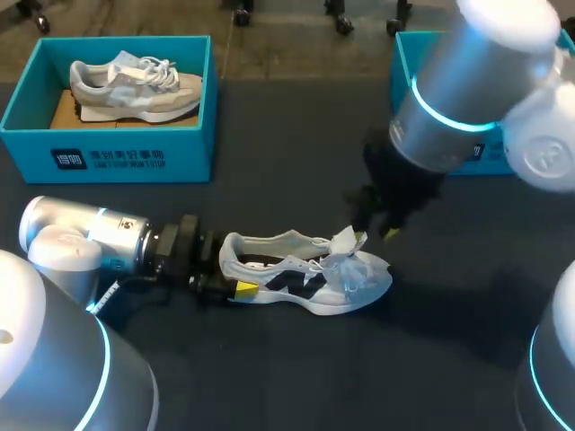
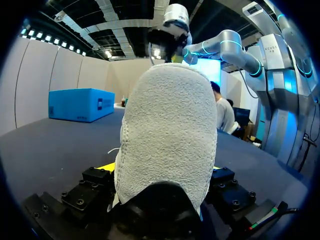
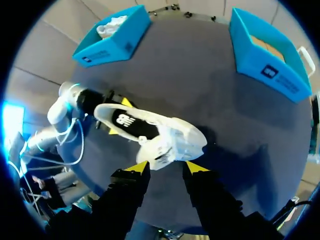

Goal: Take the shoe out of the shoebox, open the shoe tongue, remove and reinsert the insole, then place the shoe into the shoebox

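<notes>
A white shoe [image 1: 305, 269] with black side panels stands upright on the dark table, toe pointing right. My left gripper [image 1: 232, 269] comes in low from the left and is shut on the shoe's heel [image 2: 170, 135], which stands between its fingers. My right gripper [image 1: 375, 237] hangs just above the tongue and laces [image 1: 346, 247]. Its yellow tips stand apart, and in the right wrist view the gripper [image 3: 167, 166] is open over the shoe [image 3: 150, 130], with the tongue edge just ahead of the tips. A blue shoebox [image 1: 409, 54] sits at the back right, largely hidden by my right arm.
A second blue shoebox [image 1: 108, 148] at the back left holds a grey and white shoe [image 1: 135, 85]. Dark table surface stretches between the two boxes and in front of the shoe. Both boxes also show in the right wrist view, beyond the shoe.
</notes>
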`<state>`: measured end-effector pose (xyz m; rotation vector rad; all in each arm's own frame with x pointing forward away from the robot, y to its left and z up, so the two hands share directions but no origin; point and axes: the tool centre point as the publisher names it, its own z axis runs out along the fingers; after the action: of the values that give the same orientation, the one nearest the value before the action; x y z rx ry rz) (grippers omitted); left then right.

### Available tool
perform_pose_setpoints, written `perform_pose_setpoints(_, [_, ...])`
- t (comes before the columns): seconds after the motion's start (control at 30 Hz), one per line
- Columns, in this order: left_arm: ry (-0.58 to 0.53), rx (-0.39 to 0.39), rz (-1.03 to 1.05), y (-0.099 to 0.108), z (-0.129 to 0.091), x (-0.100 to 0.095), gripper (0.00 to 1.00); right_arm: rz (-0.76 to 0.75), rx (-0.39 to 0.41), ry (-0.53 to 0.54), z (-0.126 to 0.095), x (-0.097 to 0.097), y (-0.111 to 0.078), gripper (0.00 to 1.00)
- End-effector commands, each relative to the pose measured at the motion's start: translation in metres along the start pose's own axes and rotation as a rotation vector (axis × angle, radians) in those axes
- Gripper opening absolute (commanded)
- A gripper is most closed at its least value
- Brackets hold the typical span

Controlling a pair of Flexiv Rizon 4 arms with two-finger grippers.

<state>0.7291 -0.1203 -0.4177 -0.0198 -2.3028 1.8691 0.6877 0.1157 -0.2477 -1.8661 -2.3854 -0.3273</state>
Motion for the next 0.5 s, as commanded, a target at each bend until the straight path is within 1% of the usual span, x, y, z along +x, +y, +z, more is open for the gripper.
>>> perform_pose_setpoints(0.03, [-0.001, 0.002, 0.000, 0.009, 0.003, -0.002, 0.00, -0.091, 0.029, -0.266, -0.018, 0.032, 0.017, 0.42])
perform_pose_setpoints(0.07, [-0.001, 0.002, 0.000, 0.009, 0.003, -0.002, 0.00, -0.127, 0.032, -0.274, -0.019, 0.037, 0.020, 0.39])
perform_pose_setpoints(0.1, [-0.001, 0.002, 0.000, 0.009, 0.003, -0.002, 0.00, -0.168, 0.033, -0.276, -0.020, 0.043, 0.022, 0.30])
perform_pose_setpoints(0.13, [-0.001, 0.002, 0.000, 0.009, 0.003, -0.002, 0.00, -0.200, 0.035, -0.286, -0.020, 0.049, 0.024, 0.15])
perform_pose_setpoints(0.17, [-0.001, 0.002, 0.000, 0.009, 0.003, -0.002, 0.00, -0.238, 0.039, -0.297, -0.020, 0.054, 0.026, 0.04])
perform_pose_setpoints(0.2, [-0.001, 0.002, 0.000, 0.009, 0.003, -0.002, 0.00, -0.294, 0.038, -0.303, -0.019, 0.060, 0.028, 0.00])
perform_pose_setpoints(0.3, [-0.001, 0.002, 0.000, 0.009, 0.003, -0.002, 0.00, -0.457, 0.032, -0.303, -0.016, 0.076, 0.028, 0.00])
perform_pose_setpoints(0.37, [-0.001, 0.002, 0.000, 0.009, 0.003, -0.002, 0.00, -0.526, 0.027, -0.306, -0.014, 0.082, 0.027, 0.00])
perform_pose_setpoints(0.47, [-0.001, 0.002, 0.000, 0.009, 0.003, -0.002, 0.00, -0.712, 0.003, -0.246, -0.007, 0.089, 0.025, 0.00])
perform_pose_setpoints(0.5, [-0.001, 0.002, 0.000, 0.009, 0.003, -0.002, 0.00, -0.821, -0.006, -0.199, -0.004, 0.092, 0.024, 0.00])
